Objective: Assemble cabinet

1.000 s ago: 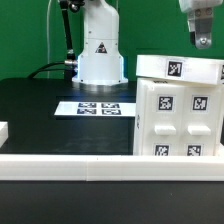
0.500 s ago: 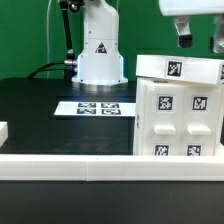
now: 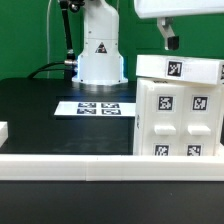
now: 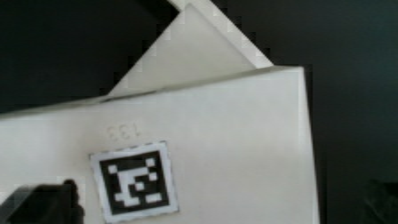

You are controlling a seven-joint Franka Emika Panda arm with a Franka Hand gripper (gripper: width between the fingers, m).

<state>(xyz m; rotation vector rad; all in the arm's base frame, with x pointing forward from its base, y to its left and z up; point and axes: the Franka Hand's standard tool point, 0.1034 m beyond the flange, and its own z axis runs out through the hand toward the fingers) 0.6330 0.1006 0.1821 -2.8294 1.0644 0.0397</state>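
The cabinet (image 3: 180, 108) stands upright at the exterior view's right, on the black table (image 3: 40, 110), close behind the long white border rail (image 3: 100, 165) that runs along the front edge. It is a smooth, matte white plastic box with square edges. Its facing side carries 4 black-and-white square tags on shallow rectangular panels, and more tags sit on the flat top slab. In the wrist view the cabinet (image 4: 196, 130) fills most of the picture as a plain white face with 1 tag, its sharp corner set against the dark table.

The gripper (image 3: 170, 40) hangs above the cabinet's top, right of its middle in the exterior view, apart from it. Only 1 dark finger shows clearly, but the jaws stand fully open; nothing is seen in their hold.

The marker board (image 3: 97, 108), thin and flat with several tags, lies on the table beside the cabinet. Behind it rises the white robot base (image 3: 100, 45). A small white block (image 3: 3, 133) sits at the far edge on the exterior view's left.
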